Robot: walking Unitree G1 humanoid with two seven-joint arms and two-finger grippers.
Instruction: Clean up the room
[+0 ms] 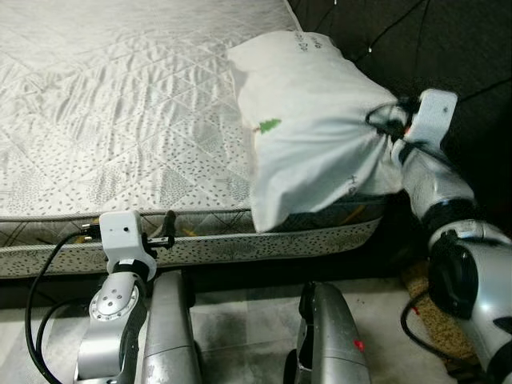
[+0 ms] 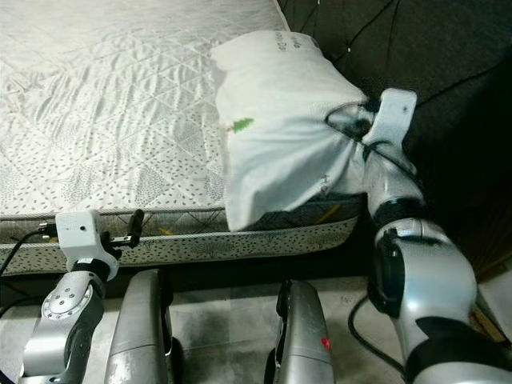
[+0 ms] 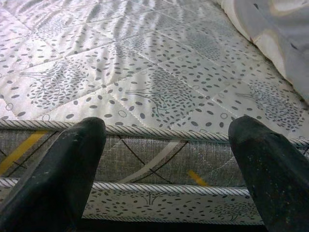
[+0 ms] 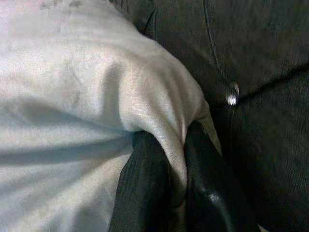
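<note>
A white pillow (image 1: 308, 120) with a small green tree print lies at the right end of the mattress (image 1: 120, 112), one corner hanging over the front edge. My right gripper (image 1: 394, 122) is shut on the pillow's cloth (image 4: 159, 121) at its right side, next to the dark headboard. The fabric bunches between the two black fingers (image 4: 145, 188). My left gripper (image 1: 164, 232) is open, low in front of the mattress's front edge (image 3: 159, 133), holding nothing.
A dark tufted headboard (image 1: 416, 40) with a button (image 4: 232, 94) stands right of the pillow. The quilted mattress spreads wide to the left. Below is pale floor (image 1: 240, 320) between my legs, and a woven mat (image 1: 436, 320) at the right.
</note>
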